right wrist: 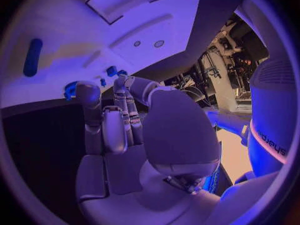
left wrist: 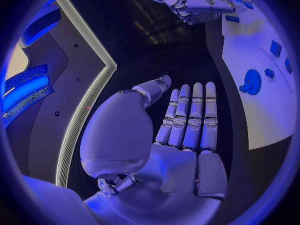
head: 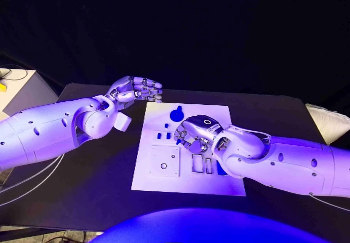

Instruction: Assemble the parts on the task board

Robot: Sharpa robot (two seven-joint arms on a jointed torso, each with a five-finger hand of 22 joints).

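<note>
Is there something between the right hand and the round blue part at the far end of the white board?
Nothing visible. The right hand hovers over the task board, and bare board lies between it and the round blue part.

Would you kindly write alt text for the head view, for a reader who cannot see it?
A white task board lies on a black table, and the right hand hovers over its middle, holding a small blue part. The left hand hangs off the board's far left corner, fingers curled. A round blue part sits near the far edge.
</note>
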